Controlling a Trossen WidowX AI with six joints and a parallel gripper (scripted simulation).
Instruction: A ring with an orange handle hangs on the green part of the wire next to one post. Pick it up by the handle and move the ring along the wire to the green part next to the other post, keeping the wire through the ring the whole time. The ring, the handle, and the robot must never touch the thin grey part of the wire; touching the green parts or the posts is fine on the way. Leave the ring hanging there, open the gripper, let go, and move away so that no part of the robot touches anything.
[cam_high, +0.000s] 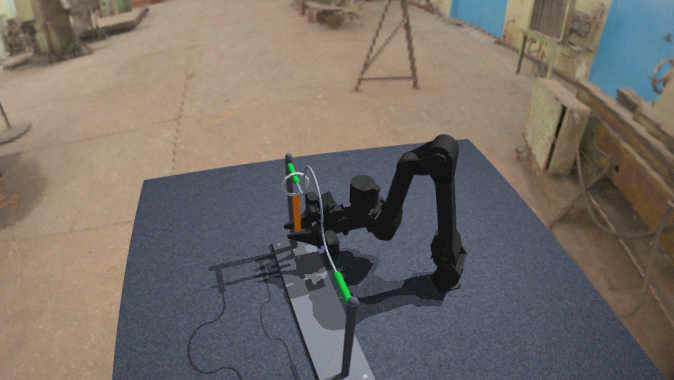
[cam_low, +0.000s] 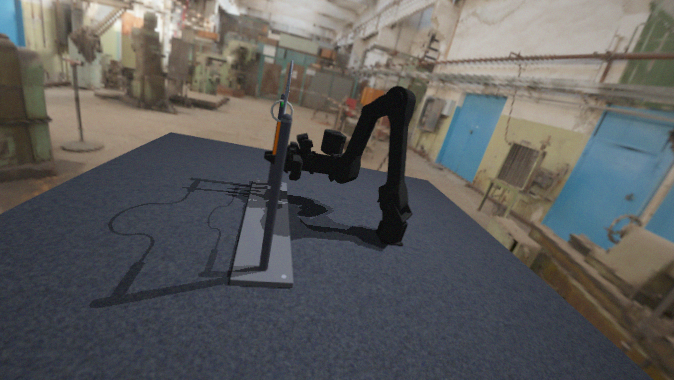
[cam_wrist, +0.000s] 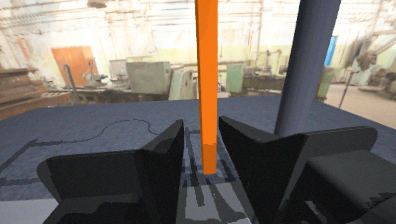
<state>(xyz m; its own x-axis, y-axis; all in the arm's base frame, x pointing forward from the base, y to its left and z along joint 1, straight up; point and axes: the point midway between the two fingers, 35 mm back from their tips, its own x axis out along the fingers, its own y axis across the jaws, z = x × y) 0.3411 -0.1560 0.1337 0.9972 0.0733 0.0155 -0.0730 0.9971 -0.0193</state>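
The ring (cam_high: 283, 185) (cam_low: 271, 111) hangs around the far green part (cam_high: 292, 171), near that part's inner end. Its orange handle (cam_high: 296, 212) (cam_low: 276, 139) (cam_wrist: 208, 75) points straight down. My gripper (cam_high: 288, 231) (cam_low: 268, 156) (cam_wrist: 201, 122) is open, one finger on each side of the handle's lower end. The wrist view shows a narrow gap on both sides of the handle. The far post (cam_high: 290, 210) (cam_wrist: 310, 60) stands just beyond the right finger in the wrist view. The other green part (cam_high: 343, 286) is beside the near post (cam_high: 349, 340) (cam_low: 275, 200).
The thin grey wire (cam_high: 320, 200) rises in an arch from the far green part, then curves down to the near one, passing in front of my gripper's body in the top view. A light grey base plate (cam_high: 315, 325) (cam_low: 250, 250) carries both posts.
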